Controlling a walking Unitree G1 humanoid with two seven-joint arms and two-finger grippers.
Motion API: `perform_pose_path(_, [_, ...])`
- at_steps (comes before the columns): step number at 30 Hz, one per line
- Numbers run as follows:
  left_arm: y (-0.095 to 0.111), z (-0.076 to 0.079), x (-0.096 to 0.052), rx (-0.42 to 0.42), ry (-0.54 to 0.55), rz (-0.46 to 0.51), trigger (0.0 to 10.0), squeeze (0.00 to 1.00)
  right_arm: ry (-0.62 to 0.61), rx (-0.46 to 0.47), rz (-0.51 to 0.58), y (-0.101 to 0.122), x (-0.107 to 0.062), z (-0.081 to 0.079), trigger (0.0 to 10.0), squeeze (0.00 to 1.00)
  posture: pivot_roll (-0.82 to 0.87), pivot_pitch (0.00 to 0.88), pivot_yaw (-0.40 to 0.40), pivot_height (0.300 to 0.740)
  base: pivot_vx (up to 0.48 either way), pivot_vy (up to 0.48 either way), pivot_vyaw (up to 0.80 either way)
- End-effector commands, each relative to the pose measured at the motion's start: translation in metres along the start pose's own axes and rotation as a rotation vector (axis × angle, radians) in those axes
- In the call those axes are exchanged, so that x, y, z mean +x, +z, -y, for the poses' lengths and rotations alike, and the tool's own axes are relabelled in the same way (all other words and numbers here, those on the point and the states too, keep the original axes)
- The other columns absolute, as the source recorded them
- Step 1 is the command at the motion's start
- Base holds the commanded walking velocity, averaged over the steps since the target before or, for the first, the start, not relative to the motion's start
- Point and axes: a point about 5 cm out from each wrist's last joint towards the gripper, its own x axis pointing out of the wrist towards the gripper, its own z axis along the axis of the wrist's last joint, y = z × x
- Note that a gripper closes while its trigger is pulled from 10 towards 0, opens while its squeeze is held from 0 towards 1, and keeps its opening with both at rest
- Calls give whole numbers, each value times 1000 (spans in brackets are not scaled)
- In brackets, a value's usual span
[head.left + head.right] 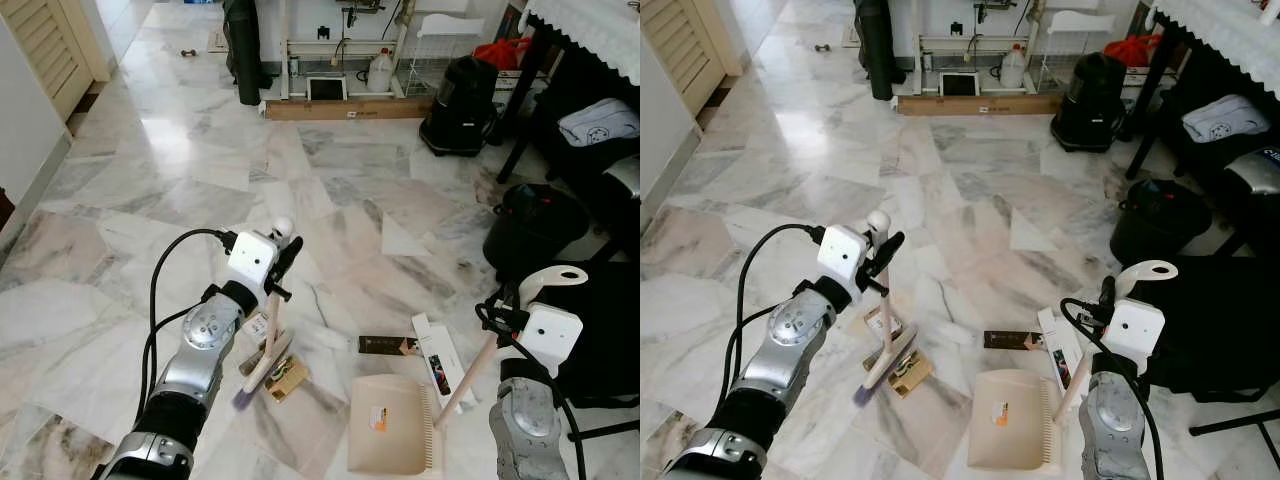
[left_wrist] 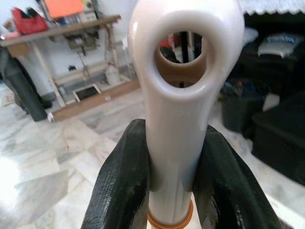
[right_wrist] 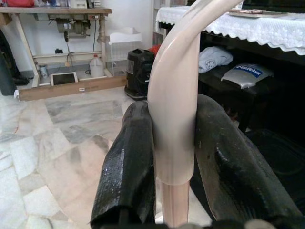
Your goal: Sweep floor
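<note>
Left of centre: left gripper [image 1: 283, 262] clamping cream plastic broom handle [image 2: 177, 119], brush head [image 1: 268, 362] resting on marble floor [image 1: 180, 160]. Lower right: right gripper [image 1: 500, 318] squeezing beige dustpan handle [image 3: 174, 119], flat beige dustpan [image 1: 392, 425] lying beside scattered cardboard litter [image 1: 388, 345].

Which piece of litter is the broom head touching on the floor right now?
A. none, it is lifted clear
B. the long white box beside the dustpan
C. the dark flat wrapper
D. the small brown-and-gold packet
D: held by the left gripper, the broom has its head down against the small brown-and-gold packet, while the dark wrapper and white box lie apart by the dustpan.
</note>
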Motion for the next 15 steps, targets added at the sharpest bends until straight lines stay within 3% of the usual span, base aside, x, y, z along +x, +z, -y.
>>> perform_pose_path(1, [2, 4, -1, 26, -42, 5, 10000, 0, -8, -1, 26, 4, 3, 2, 10000, 0, 47, 140, -35, 740, 0, 0, 0])
perform_pose_path(12, [-5, 5, -7, 21, -61, -32, 10000, 0, -8, -1, 29, 4, 3, 3, 10000, 0, 49, 134, -36, 740, 0, 0, 0])
perform_pose_path(15, [-14, 10, -10, 10, -103, -83, 10000, 0, -6, 0, 30, 4, 3, 2, 10000, 0, 49, 131, -36, 740, 0, 0, 0])
